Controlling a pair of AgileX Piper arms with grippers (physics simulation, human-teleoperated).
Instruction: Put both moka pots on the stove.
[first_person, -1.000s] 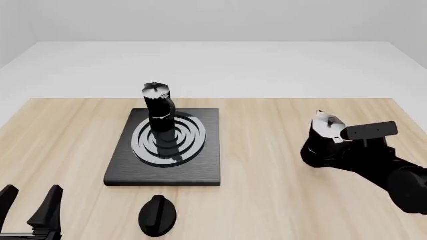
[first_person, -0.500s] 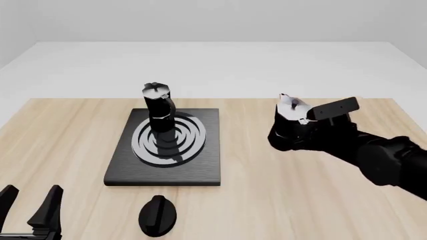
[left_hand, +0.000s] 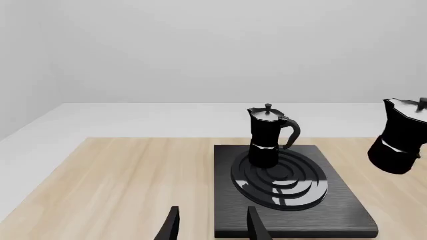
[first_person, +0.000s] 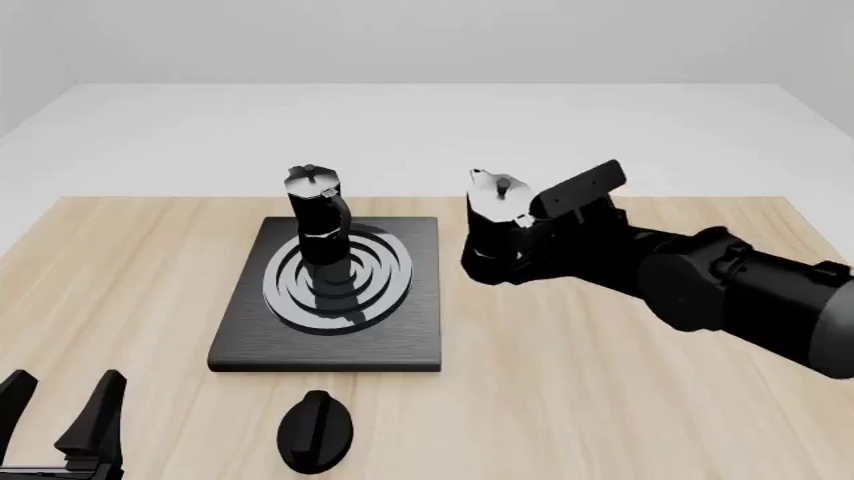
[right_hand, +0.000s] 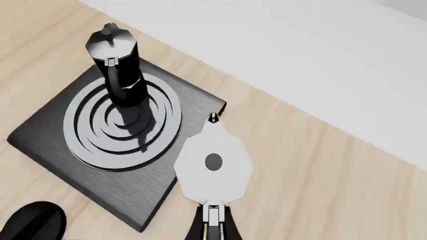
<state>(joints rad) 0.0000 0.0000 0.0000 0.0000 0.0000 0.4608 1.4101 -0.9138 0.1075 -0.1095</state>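
Carrying pot two (first_person: 497, 228) tilted, airborne just right of the stove (first_person: 240, 335), right gripper (first_person: 541, 215) clamped on its handle, left gripper (first_person: 63, 415) idle with fingers apart; pot one (first_person: 318, 218) sits on the burner, so next comes levelling and lowering beside it.

The front view looks forward and down from above the near edge of the light wooden tabletop (first_person: 601, 400), taking in the flat black rectangular stove with silver ring burner (first_person: 331, 290), the black faceted moka pot with silver lid standing on it (first_person: 318, 222), and the second identical moka pot held aloft (first_person: 497, 225). The left wrist view sits low near the tabletop's near left corner, facing almost level across the stove (left_hand: 293, 190), showing both the standing pot (left_hand: 267, 135) and the raised pot (left_hand: 400, 135). The right wrist view looks steeply down from close above the raised pot's lid (right_hand: 213, 167), sharing the stove (right_hand: 100, 145) and standing pot (right_hand: 117, 65) with both other views.
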